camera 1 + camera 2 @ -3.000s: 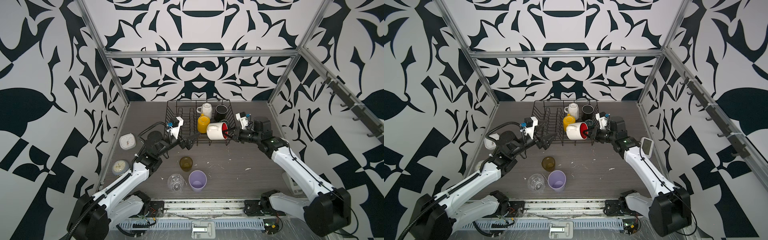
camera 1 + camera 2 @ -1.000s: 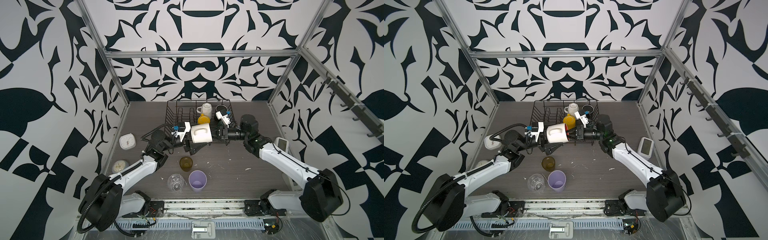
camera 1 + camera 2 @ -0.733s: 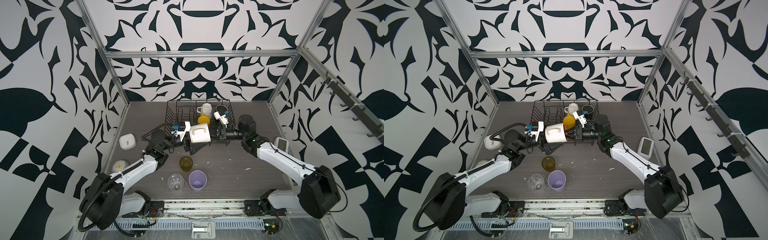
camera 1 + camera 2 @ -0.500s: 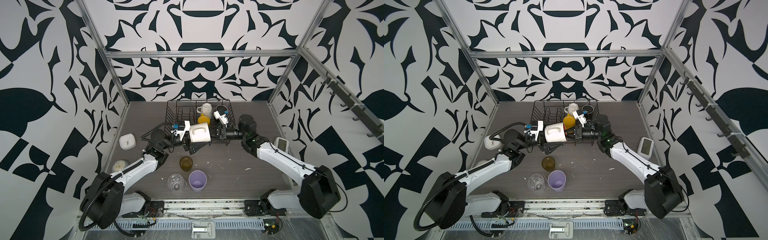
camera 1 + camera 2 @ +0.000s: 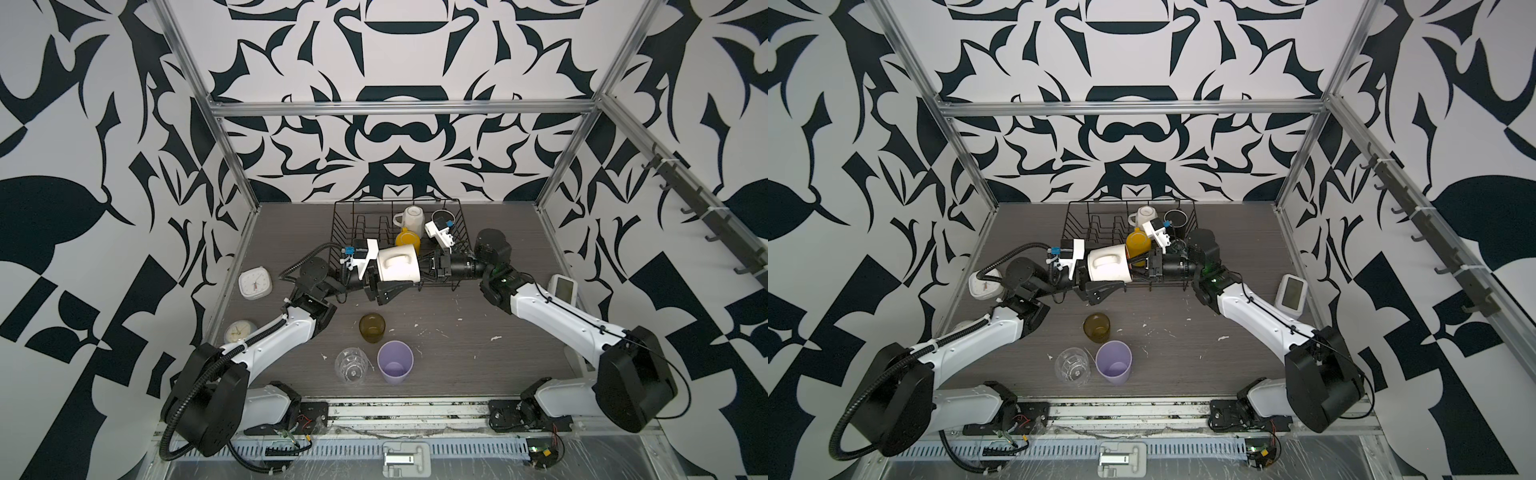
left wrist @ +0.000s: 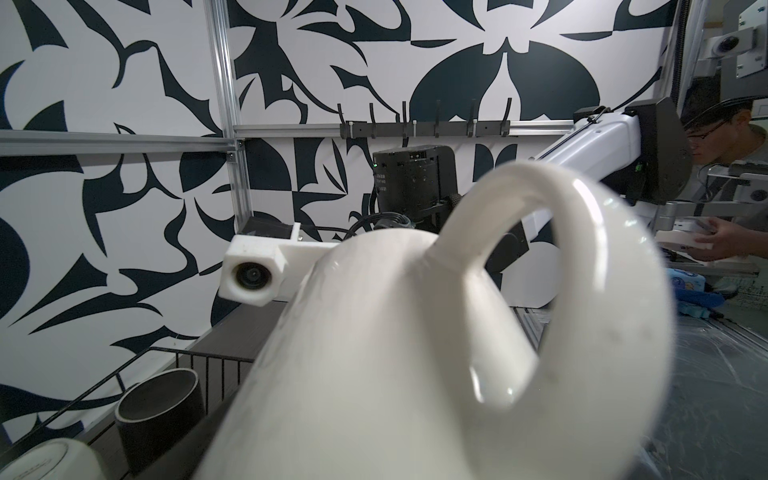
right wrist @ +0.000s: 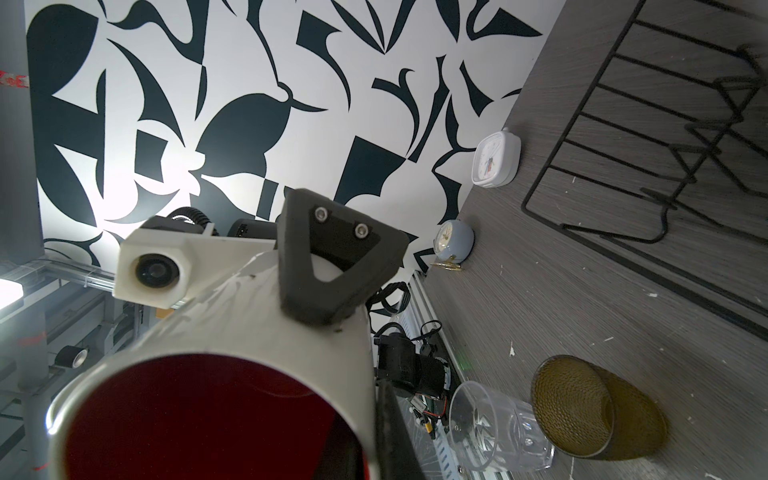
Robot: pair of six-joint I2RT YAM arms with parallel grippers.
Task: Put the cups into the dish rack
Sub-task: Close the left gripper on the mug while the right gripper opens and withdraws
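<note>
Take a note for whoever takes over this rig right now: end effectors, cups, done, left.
Right end effector: shut on the rim of the red-inside white mug, held sideways in the air by the dish rack's near edge.
Left end effector: closed on that mug's base end.
Done: white mug, yellow mug, black mug in the rack.
Left: rack this mug, then the amber glass, clear glass and lilac tumbler, all on the table.
</note>
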